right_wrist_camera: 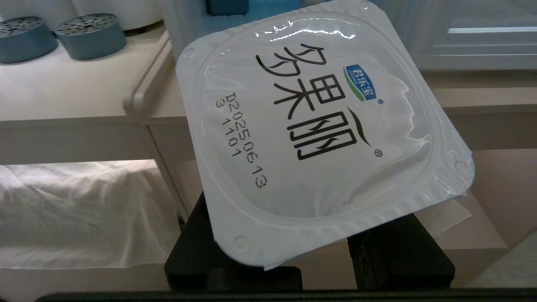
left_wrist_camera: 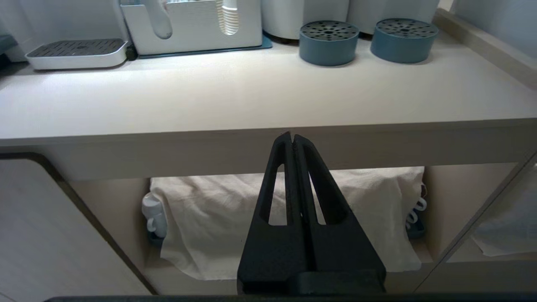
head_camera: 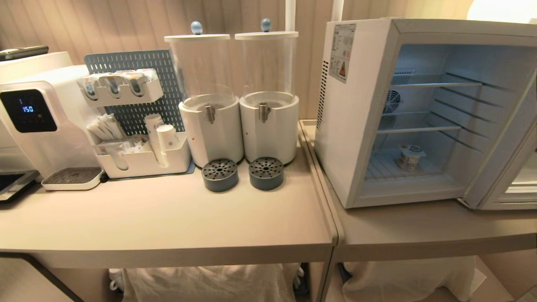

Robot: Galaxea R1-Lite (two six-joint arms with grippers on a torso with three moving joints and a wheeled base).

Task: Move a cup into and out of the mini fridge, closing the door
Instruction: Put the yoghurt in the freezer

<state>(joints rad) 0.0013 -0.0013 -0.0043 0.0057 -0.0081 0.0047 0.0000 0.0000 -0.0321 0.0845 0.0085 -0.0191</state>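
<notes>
The white mini fridge (head_camera: pixel 356 117) stands on the right counter with its door (head_camera: pixel 501 142) swung open to the right. A small yogurt cup (head_camera: pixel 410 156) sits on its bottom shelf. Neither arm shows in the head view. My right gripper (right_wrist_camera: pixel 310 176) is low in front of the counter edge, shut on another cup (right_wrist_camera: pixel 319 126). That cup's white foil lid, with black print, faces the camera and hides the fingertips; only the black finger bases (right_wrist_camera: pixel 193 247) show. My left gripper (left_wrist_camera: pixel 292 138) is parked below the left counter edge, shut on nothing.
On the left counter (head_camera: pixel 168 218) are two clear dispensers (head_camera: pixel 205 105), two blue-grey drip cups (head_camera: pixel 220 174), a white organiser with paper cups (head_camera: pixel 142 155) and a water machine (head_camera: pixel 33 117). White cloth (head_camera: pixel 209 281) fills the space under the counters.
</notes>
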